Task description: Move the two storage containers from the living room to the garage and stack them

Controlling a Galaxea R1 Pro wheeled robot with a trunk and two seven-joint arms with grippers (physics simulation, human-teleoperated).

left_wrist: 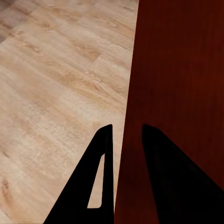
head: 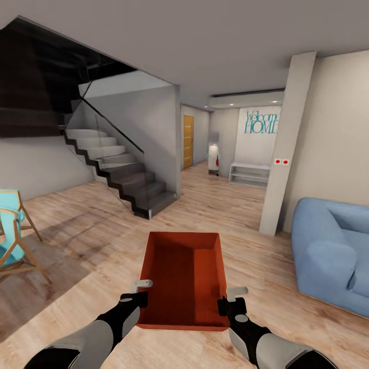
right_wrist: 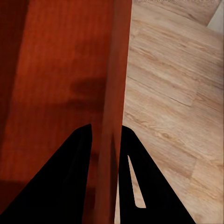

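1. Right now the storage container [head: 187, 279], an orange-red open bin, is carried low in front of the robot over the wood-plank floor [head: 92, 241] of the living room, one arm on each long side.
2. The left gripper [head: 139, 293] has its jaws nearly closed on the container's left wall, one finger inside and one outside; the right gripper [head: 233, 301] pinches the right wall [right_wrist: 112, 93] the same way.
3. To carry well, I judge both arms should keep level and equally spaced, so the thin walls neither slip nor twist.
4. Ahead lies an open passage toward a wooden door [head: 188, 141]; whether it leads to the garage cannot be told from here.
5. The dark staircase [head: 123, 174] juts in on the left and the white pillar [head: 287, 148] with the blue sofa [head: 333, 251] crowds the right; a turquoise chair [head: 13, 236] stands at far left. Steering between staircase and pillar looks safest.
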